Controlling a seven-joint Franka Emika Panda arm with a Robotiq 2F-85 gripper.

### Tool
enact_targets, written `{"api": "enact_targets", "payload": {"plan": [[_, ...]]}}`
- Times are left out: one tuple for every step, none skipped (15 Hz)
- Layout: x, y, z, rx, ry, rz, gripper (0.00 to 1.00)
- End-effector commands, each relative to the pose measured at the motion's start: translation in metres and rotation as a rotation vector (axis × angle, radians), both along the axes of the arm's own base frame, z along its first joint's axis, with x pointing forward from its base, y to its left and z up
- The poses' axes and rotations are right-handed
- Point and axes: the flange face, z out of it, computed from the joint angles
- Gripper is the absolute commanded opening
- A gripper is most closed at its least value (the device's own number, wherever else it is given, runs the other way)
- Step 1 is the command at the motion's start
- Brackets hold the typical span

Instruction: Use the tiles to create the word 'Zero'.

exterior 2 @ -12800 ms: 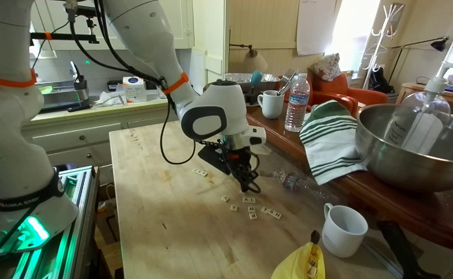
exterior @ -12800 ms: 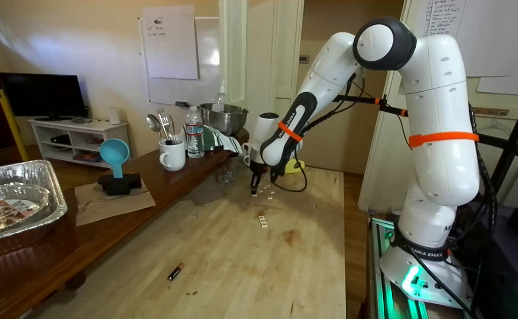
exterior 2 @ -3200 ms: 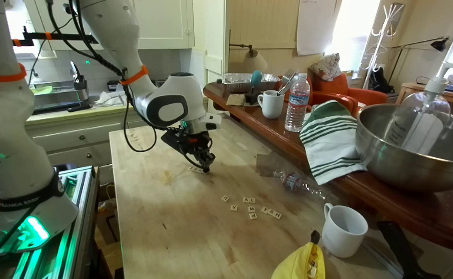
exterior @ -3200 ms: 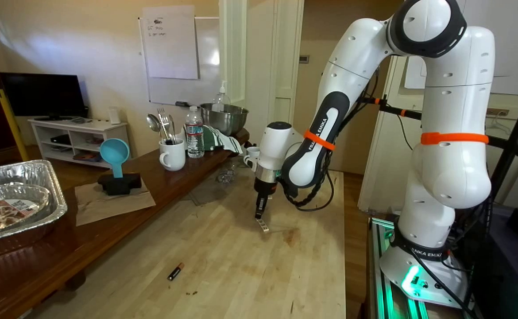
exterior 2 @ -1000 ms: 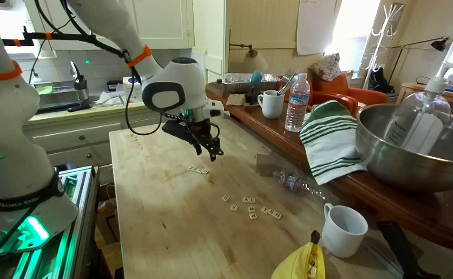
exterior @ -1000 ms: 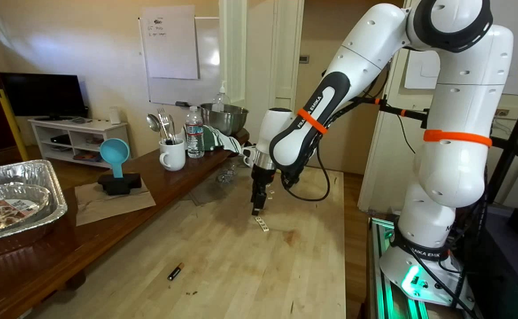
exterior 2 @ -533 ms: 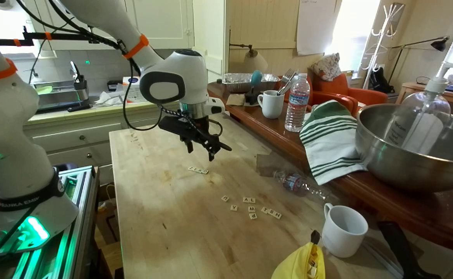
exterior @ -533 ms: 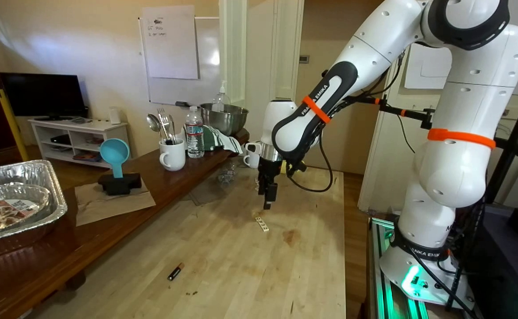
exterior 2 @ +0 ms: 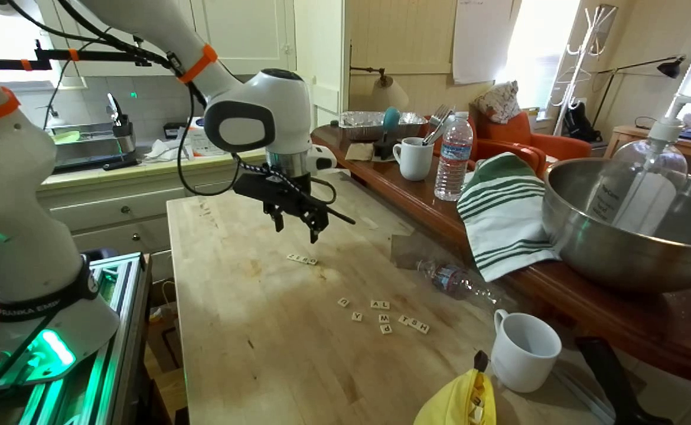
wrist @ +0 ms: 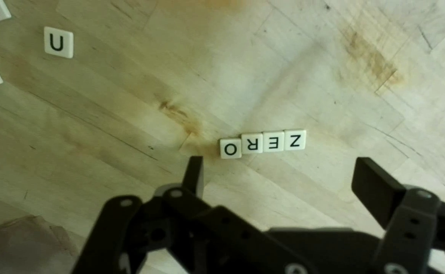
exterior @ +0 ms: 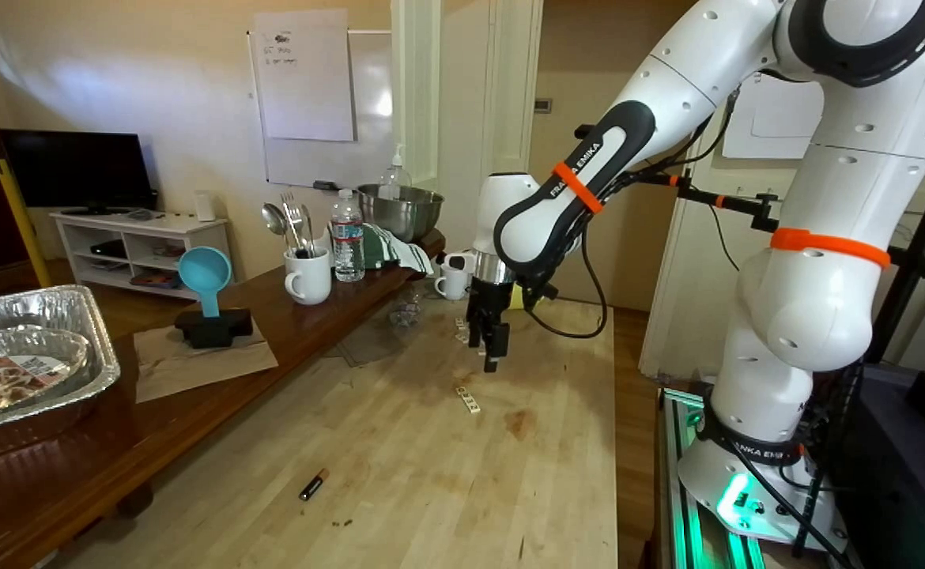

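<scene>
Cream-white letter tiles lie flat on the wooden table. In the wrist view, upside down, the Z tile (wrist: 300, 133), E tile (wrist: 273, 146), R tile (wrist: 247, 148) and O tile (wrist: 230, 155) stand side by side in a row spelling ZERO, the O a little out of line with the R. The same row (exterior 2: 302, 259) shows in both exterior views. My gripper (wrist: 279, 159) hangs above the table near this row, its fingers (wrist: 194, 173) wide apart and nothing between them. Several other tiles lie loose, among them the U tile (wrist: 67, 47) and the H tile (exterior 2: 422, 327).
A yellow pouch (exterior 2: 449, 401) with tiles inside and a white mug (exterior 2: 522, 369) stand on the table. A plastic bottle (exterior 2: 449, 277) lies near the raised brown counter (exterior: 265, 379), which runs along the table. A battery (exterior: 314, 484) lies on the table.
Earlier the row held only Z, E and R; later my gripper was down at its end, where the O now lies. Over the last second it has risen, turned and opened wider.
</scene>
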Motion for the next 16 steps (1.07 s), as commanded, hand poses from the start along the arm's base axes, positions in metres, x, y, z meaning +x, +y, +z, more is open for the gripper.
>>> {"api": "enact_targets", "payload": {"plan": [[-0.0168, 0.0054, 0.0045, 0.019, -0.003, 0.018, 1.0], [-0.0186, 0.0072, 0.005, 0.019, -0.007, 0.017, 1.0], [-0.0203, 0.0089, 0.0058, 0.021, -0.012, 0.016, 1.0], [-0.0214, 0.0103, 0.0067, 0.021, -0.014, 0.014, 1.0], [-0.022, 0.0118, 0.008, 0.023, -0.019, 0.011, 1.0], [-0.0223, 0.0131, 0.0093, 0.024, -0.024, 0.007, 1.0], [-0.0225, 0.014, 0.0104, 0.024, -0.029, 0.006, 1.0], [-0.0229, 0.0144, 0.0114, 0.025, -0.033, 0.004, 1.0], [-0.0233, 0.015, 0.0121, 0.025, -0.036, 0.002, 1.0], [-0.0231, 0.0153, 0.0122, 0.025, -0.04, -0.006, 1.0], [-0.0152, 0.0137, 0.0106, 0.01, -0.021, 0.015, 1.0], [-0.0155, 0.0139, 0.0114, 0.011, -0.023, 0.014, 1.0], [-0.0155, 0.014, 0.0118, 0.011, -0.024, 0.014, 1.0], [-0.0155, 0.014, 0.0119, 0.011, -0.024, 0.013, 1.0], [-0.0156, 0.014, 0.0118, 0.012, -0.024, 0.013, 1.0], [-0.0156, 0.0138, 0.0118, 0.012, -0.024, 0.013, 1.0]]}}
